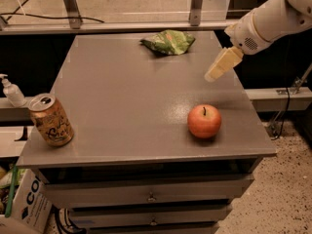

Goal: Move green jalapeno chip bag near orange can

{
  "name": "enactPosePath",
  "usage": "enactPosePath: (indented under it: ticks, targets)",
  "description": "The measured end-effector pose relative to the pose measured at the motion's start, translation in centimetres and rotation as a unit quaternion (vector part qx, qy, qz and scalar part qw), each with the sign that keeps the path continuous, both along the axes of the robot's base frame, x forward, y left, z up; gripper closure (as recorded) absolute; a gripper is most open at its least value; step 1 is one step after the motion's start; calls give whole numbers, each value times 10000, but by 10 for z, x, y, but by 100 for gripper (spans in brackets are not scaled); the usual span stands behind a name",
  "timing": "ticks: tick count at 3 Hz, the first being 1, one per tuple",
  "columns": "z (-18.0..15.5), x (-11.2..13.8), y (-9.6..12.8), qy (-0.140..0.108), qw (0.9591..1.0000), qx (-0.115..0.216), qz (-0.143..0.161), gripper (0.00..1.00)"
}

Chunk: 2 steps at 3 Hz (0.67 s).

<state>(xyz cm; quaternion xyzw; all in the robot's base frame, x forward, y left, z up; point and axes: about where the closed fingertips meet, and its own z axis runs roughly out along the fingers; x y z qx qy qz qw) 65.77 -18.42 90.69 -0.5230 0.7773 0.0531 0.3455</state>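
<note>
Distance is the problem: the crumpled light-green foil chip bag (168,42) lies at the far edge of the grey table (122,96), well apart from the orange-tan aluminium can (51,121) at its near-left corner. The cream end effector (218,68) hovers right of the bag, seemingly empty; how far open, I cannot tell. The white arm (273,19) is cut off upper right.

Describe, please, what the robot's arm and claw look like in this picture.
The arm is a smooth, rounded white shell with a small patch of dark dots near the wrist. The claw, over the far right of the table, is a pale tan, flat, tapering piece. No cables or lettering show on either.
</note>
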Motion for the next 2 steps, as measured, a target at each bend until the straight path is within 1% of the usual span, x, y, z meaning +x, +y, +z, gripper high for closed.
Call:
enactPosePath:
  ticks: [1, 2]
  targets:
    - [-23, 28, 20, -187, 9989, 358, -231, 0]
    - [-41, 66, 39, -325, 9949, 754, -583, 0]
